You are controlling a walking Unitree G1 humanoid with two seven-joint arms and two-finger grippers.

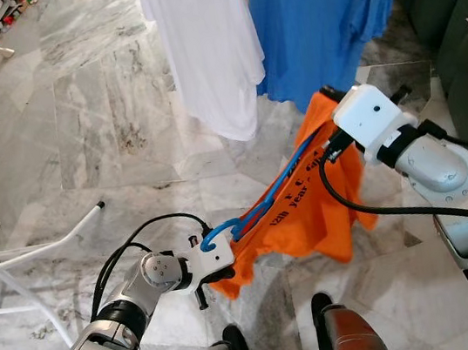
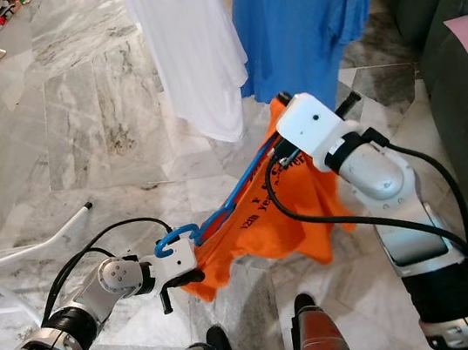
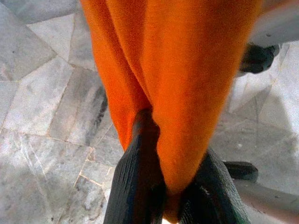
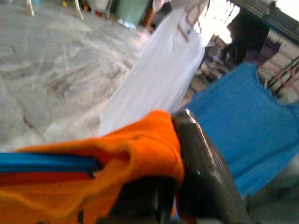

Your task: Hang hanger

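Orange T-shirt [image 1: 309,208] on blue hanger [image 1: 261,206] clamped by left gripper [image 3: 163,196] at 7 o'clock, right gripper [image 4: 180,186] with one fingertip in view at 1 o'clock, clamped on shirt shoulder, white shirt [image 1: 206,47] at 12 o'clock.

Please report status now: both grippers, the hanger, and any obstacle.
Left gripper shut on orange shirt by hanger hook. Right gripper shut on shirt's far end. Hanger not hung. White shirt, blue shirt hang ahead.

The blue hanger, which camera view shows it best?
The left eye view: part of the blue hanger shows, its hook by the left gripper and its far end at the right gripper, inside the orange shirt. The right eye view matches. The right wrist view catches a blue strip; the left wrist view shows orange cloth.
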